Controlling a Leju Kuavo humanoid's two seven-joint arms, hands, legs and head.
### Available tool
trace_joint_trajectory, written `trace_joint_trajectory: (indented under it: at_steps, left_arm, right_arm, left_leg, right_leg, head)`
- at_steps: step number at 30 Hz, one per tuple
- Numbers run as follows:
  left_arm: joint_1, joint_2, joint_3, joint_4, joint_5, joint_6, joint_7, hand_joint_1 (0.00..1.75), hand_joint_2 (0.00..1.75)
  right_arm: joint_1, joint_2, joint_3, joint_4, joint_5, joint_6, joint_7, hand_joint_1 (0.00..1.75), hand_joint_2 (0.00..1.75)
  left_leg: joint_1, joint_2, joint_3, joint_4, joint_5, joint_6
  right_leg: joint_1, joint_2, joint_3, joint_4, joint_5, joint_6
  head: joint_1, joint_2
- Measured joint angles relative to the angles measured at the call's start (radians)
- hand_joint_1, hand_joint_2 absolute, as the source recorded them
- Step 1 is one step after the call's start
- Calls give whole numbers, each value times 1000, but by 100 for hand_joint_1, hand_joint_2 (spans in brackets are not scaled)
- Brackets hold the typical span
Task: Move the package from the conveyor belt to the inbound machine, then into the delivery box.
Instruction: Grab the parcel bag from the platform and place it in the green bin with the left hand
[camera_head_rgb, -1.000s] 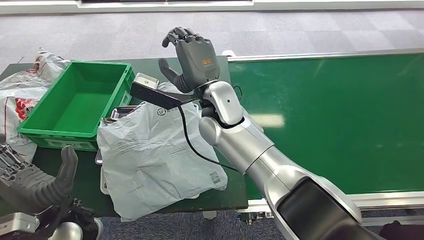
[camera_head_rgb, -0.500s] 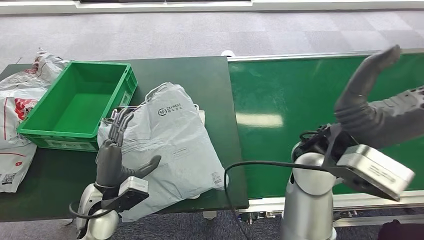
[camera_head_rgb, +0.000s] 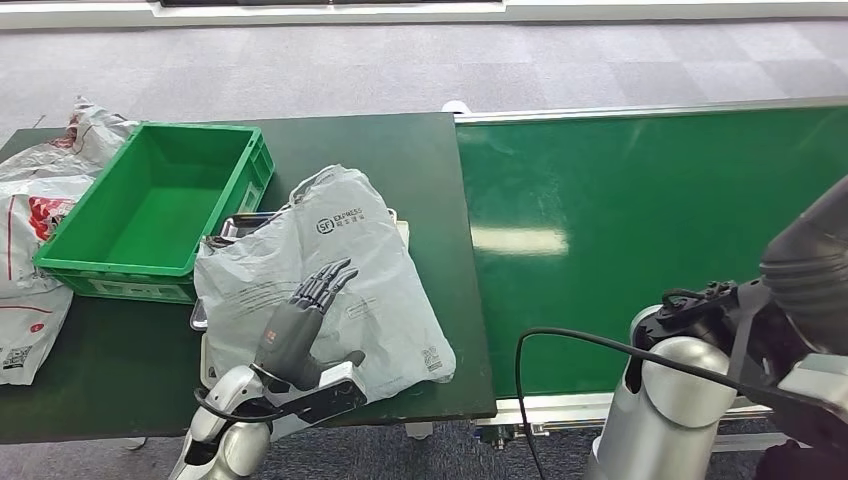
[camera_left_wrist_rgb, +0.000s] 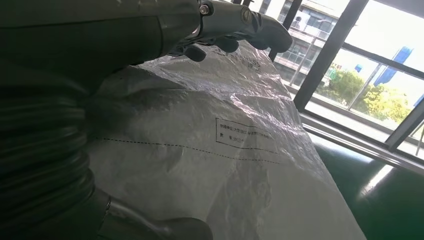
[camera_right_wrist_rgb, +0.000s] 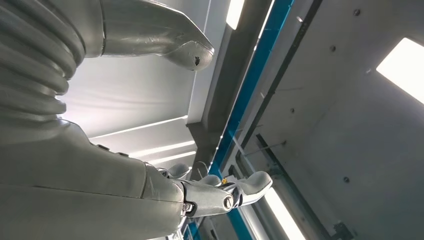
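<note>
You have the grey package (camera_head_rgb: 320, 290) lying crumpled on the dark green table (camera_head_rgb: 420, 170), just beside the green delivery box (camera_head_rgb: 150, 205) and overlapping the metal tray (camera_head_rgb: 215, 235) under it; it sits off the conveyor belt (camera_head_rgb: 650, 230), which runs to the right of the table. Your left hand (camera_head_rgb: 300, 325) is stretched flat over the package's near half, fingers (camera_head_rgb: 330, 280) extended and slightly apart, thumb out to the side, gripping nothing. In the left wrist view the fingertips (camera_left_wrist_rgb: 260, 27) hover just above or lightly on the plastic; you cannot tell which. Your right hand (camera_right_wrist_rgb: 215, 192) is raised at the lower right, pointing at the ceiling, fingers straight, thumb (camera_right_wrist_rgb: 165, 35) spread wide, holding nothing. More bagged parcels (camera_head_rgb: 40, 230) lie left of the box.
</note>
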Motion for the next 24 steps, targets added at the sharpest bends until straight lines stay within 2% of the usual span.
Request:
trace_joint_trajectory:
  at_steps: [7, 13, 14, 17, 18, 24]
  left_arm:
    - [-16, 10, -14, 33, -16, -6, 12, 0, 175]
    - [-73, 18, -32, 123, -70, -19, 43, 0, 175]
    - [-84, 19, -37, 140, -75, -19, 46, 5, 175]
    - [-119, 20, -50, 191, -91, -17, 60, 136, 175]
    - [-131, 20, -55, 207, -99, -15, 69, 175, 175]
    - [-194, 16, -77, 287, -144, 34, 133, 175, 175]
  right_arm:
    - [5, -1, -11, -4, -2, 0, -6, 0, 175]
    - [8, -2, -14, -4, -3, 1, -11, 0, 175]
    - [9, -2, -16, -5, -3, 1, -11, 0, 175]
    - [14, -4, -23, -5, -3, 1, -11, 0, 175]
    - [16, -4, -25, -6, -3, 1, -11, 0, 175]
    - [25, -5, -33, -22, 2, 1, -11, 0, 175]
  left_leg:
    - [0, 0, 0, 0, 0, 0]
    - [0, 0, 0, 0, 0, 0]
    - [0, 0, 0, 0, 0, 0]
    - [0, 0, 0, 0, 0, 0]
    - [0, 0, 0, 0, 0, 0]
    - [0, 0, 0, 0, 0, 0]
  right_leg:
    - [0, 0, 0, 0, 0, 0]
    - [0, 0, 0, 0, 0, 0]
    - [0, 0, 1, 0, 0, 0]
    - [0, 0, 1, 0, 0, 0]
    - [0, 0, 1, 0, 1, -1]
    - [0, 0, 1, 0, 1, -1]
  head:
    - [0, 0]
    - [0, 0]
    - [0, 0]
    - [0, 0]
    - [0, 0]
    - [0, 0]
